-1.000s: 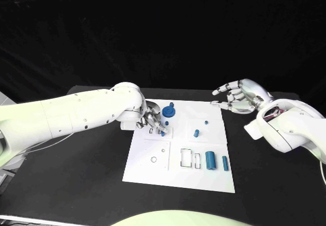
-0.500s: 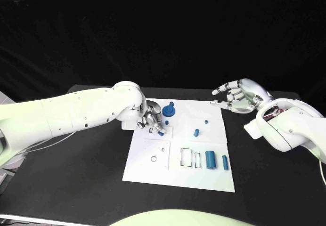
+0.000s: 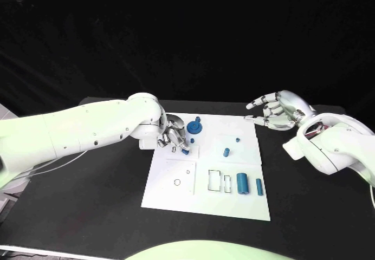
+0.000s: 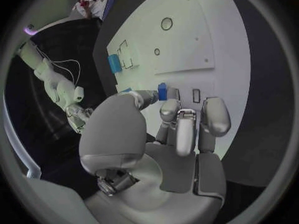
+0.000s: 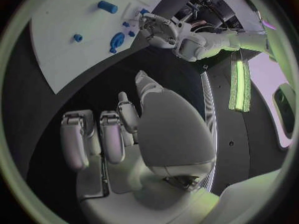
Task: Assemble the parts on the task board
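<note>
Table (image 3: 94,206) is black, with the white task board (image 3: 234,203) in its middle. Blue parts lie on the board: a round gear (image 3: 194,128), two rods (image 3: 243,183). Left hand (image 3: 173,135) pinches a small blue part (image 4: 162,91) over the board. Right hand (image 3: 275,111) hangs beside the board, fingers spread, holding nothing.

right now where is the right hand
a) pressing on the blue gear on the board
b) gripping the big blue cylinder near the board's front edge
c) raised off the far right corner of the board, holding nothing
c: in the head view the right hand hangs beyond the task board's far right corner with fingers apart and nothing in them.
</note>
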Action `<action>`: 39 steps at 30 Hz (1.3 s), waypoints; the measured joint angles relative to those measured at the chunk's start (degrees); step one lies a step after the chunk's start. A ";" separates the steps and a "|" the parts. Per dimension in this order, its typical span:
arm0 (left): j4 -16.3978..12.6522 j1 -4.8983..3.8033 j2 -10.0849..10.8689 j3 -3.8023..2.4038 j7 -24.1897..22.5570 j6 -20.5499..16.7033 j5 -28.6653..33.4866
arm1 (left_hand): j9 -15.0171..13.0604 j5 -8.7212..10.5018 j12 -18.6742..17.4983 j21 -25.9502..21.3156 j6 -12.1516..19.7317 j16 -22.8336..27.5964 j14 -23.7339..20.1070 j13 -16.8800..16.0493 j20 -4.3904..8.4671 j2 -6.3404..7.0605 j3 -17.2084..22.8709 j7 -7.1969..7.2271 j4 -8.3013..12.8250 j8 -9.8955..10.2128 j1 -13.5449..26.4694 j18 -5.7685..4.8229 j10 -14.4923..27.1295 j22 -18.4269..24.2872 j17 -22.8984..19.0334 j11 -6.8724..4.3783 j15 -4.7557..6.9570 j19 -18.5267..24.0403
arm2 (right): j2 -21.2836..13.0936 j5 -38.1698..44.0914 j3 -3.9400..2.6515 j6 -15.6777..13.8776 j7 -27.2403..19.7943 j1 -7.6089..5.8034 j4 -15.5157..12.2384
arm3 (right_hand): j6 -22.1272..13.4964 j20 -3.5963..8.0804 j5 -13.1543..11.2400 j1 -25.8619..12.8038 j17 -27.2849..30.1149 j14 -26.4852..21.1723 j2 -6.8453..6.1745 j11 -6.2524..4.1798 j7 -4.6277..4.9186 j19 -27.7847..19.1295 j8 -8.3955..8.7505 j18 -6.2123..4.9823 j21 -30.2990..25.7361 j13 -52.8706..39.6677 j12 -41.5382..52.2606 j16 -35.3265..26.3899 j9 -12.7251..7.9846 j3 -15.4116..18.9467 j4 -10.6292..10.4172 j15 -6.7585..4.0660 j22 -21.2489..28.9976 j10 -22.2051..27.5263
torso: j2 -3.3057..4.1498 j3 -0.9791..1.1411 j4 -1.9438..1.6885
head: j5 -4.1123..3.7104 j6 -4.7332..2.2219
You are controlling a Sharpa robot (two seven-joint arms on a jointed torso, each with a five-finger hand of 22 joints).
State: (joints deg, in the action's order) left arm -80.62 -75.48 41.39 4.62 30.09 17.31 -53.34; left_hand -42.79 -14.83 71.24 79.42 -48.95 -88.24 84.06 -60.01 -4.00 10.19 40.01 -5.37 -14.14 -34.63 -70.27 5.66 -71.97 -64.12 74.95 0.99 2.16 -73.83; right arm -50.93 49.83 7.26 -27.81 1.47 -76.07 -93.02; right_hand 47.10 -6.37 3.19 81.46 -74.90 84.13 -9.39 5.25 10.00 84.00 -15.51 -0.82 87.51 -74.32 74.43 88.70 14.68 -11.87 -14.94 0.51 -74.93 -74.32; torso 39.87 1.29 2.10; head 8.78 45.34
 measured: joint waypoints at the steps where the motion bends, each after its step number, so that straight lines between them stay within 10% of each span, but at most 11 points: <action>1: -0.22 0.00 0.24 -0.08 0.00 -0.55 0.26 | 0.00 -1.94 0.44 0.30 -0.59 -0.24 -0.01 -0.47 0.23 0.60 0.00 0.07 0.00 -0.31 0.85 0.00 -0.61 -0.35 0.00 -0.20 0.20 -0.23 | -0.02 0.00 0.00 0.02 0.02 0.01 0.00 | 0.00 0.00 0.00 0.00 0.00 0.00 0.00 0.00 0.00 0.00 0.00 0.00 0.00 0.00 0.00 0.00 0.00 0.00 0.00 0.00 0.00 0.00 | -0.01 0.00 0.00 | 0.01 -0.02; 11: -1.57 0.00 1.32 -0.22 -0.04 -6.01 0.27 | -4.49 -11.04 1.66 1.69 -3.12 -0.23 -0.01 -3.02 1.23 2.87 -0.24 1.39 0.26 -1.18 4.48 0.01 -3.41 -3.35 -0.01 -1.41 1.22 -2.05 | -0.16 0.02 0.02 0.10 0.13 0.04 0.02 | 0.00 0.00 0.00 0.00 -0.05 0.00 0.00 0.00 0.00 0.00 0.00 0.00 -0.21 0.00 0.00 0.00 -0.05 0.00 0.00 0.00 0.01 0.00 | 0.05 0.04 -0.03 | 0.25 -0.03; 39: -4.82 1.51 2.06 1.58 2.64 -12.36 -11.91 | -4.86 -12.22 1.97 2.17 -3.63 -0.23 -0.01 -3.59 1.53 3.86 1.04 1.48 1.84 -1.73 5.47 0.02 -4.12 -4.59 -0.02 -1.71 1.61 -2.96 | -0.23 -0.28 0.06 0.37 0.13 0.25 0.07 | 0.00 0.00 0.00 0.30 -0.02 0.00 0.31 0.00 0.00 0.00 0.00 0.00 -0.21 0.00 0.00 0.00 -0.09 0.00 0.00 0.00 0.02 0.00 | 0.09 0.04 0.07 | 0.72 0.80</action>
State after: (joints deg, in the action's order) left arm -85.44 -73.97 43.46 6.20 32.74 4.95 -65.24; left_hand -47.64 -27.05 73.21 81.60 -52.58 -88.47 84.05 -63.61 -2.47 14.05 41.05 -3.89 -12.30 -36.37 -64.80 5.67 -76.09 -68.71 74.93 -0.72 3.78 -76.80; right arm -51.16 49.54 7.32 -27.44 1.60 -75.83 -92.95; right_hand 47.10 -6.37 3.19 81.77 -74.93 84.13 -9.08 5.24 10.00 84.00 -15.51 -0.82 87.31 -74.31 74.43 88.70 14.59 -11.87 -14.94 0.51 -74.90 -74.32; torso 39.96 1.33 2.16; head 9.50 46.14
